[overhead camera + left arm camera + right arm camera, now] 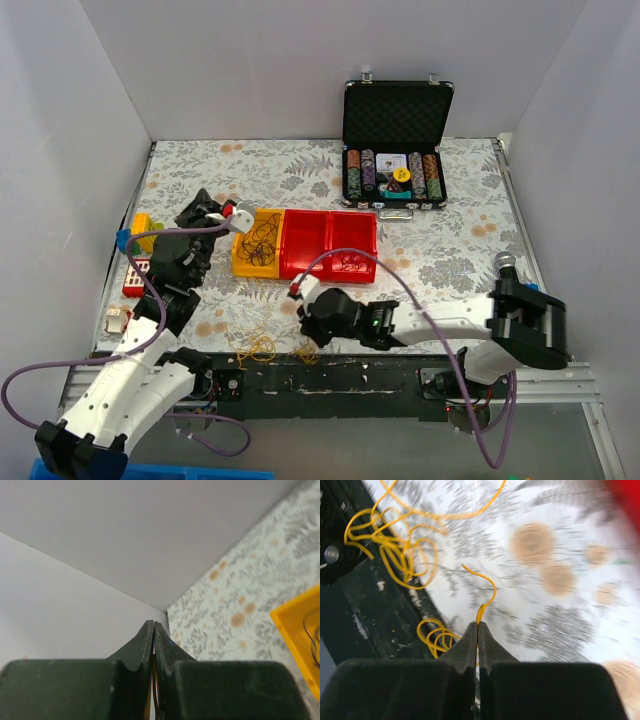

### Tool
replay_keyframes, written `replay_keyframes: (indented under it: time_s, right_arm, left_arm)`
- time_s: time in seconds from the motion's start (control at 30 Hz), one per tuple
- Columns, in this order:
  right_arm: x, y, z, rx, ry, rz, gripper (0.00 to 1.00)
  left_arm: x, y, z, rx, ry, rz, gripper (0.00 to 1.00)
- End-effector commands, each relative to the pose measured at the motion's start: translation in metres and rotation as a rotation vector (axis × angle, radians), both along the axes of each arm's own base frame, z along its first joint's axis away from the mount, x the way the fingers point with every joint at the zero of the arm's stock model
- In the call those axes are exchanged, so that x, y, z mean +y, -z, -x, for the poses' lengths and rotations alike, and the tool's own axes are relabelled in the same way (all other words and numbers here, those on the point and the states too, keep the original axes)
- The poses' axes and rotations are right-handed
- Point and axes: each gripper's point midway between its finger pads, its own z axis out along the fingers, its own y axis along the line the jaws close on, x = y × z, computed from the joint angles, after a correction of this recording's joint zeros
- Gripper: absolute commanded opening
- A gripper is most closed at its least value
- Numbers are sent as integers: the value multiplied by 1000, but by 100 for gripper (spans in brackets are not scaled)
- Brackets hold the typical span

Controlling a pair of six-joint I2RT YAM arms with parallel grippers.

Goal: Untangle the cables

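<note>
A loose tangle of yellow cables (258, 348) lies at the table's front edge; in the right wrist view it is at the top left (400, 550). My right gripper (306, 349) (478, 624) is low beside it, shut on a yellow cable whose free end (485, 587) curls out past the tips. A small yellow coil (436, 636) lies by the black rail. My left gripper (203, 200) (153, 624) is shut, held above the table left of the yellow bin (258, 243), with thin yellow and dark strands (154, 700) pinched between its jaws. Dark cables lie in the yellow bin.
Red bins (330, 243) adjoin the yellow bin; one holds a dark cable (350, 262). An open poker-chip case (397, 150) stands at the back. Small coloured blocks (143, 232) and a red item (135, 276) lie at the left edge. A black rail (330, 372) runs along the front.
</note>
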Motion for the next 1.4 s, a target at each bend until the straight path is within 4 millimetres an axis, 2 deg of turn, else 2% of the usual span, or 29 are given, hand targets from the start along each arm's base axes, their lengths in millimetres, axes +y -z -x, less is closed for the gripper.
replay_keyframes:
  time_s: [0.0,0.07,0.17,0.3,0.43,0.5,0.6,0.73,0.83,0.9,1.0,1.2,1.23,1.3,1.37]
  right_arm:
    - [-39,-48,-51,-138,191,-67,1]
    - [-61,-61,-69,-177,276,-72,1]
    - [-91,-70,-88,-210,374,-68,1]
    - [-107,-66,-88,-199,389,-60,1]
    - [-99,-62,-75,-151,327,-98,1]
    - [-94,-71,-79,-163,332,-122,1]
    - [-83,-108,-90,-228,331,-177,1]
    - [-60,-166,-115,-293,325,-265,1]
    - [-45,-189,-139,-311,325,-300,1]
    - [-37,-196,-155,-313,327,-318,1]
    - [-26,-190,-183,-307,347,-296,1]
    - [-11,-144,-223,-263,362,-195,1]
    - [-10,-140,-228,-261,370,-179,10]
    - [-10,-132,-234,-253,392,-145,41]
    - [-9,-140,-229,-255,391,-172,72]
  left_arm:
    - [-2,62,2,179,41,-109,0]
    - [1,81,0,192,24,-144,0]
    - [6,86,-6,158,5,-155,0]
    - [11,99,-15,193,-29,-176,0]
    - [16,102,-17,205,-42,-163,0]
    - [15,103,-16,208,-34,-150,0]
    - [11,102,-12,213,-8,-111,0]
    - [6,89,-8,210,27,-46,0]
    - [5,78,-7,200,29,-13,0]
    - [5,71,-5,203,30,4,0]
    - [5,56,-3,190,35,38,0]
    - [4,42,0,180,42,68,0]
    - [4,40,0,178,43,65,0]
    - [6,42,0,178,31,61,0]
    - [10,45,-1,173,5,45,0]
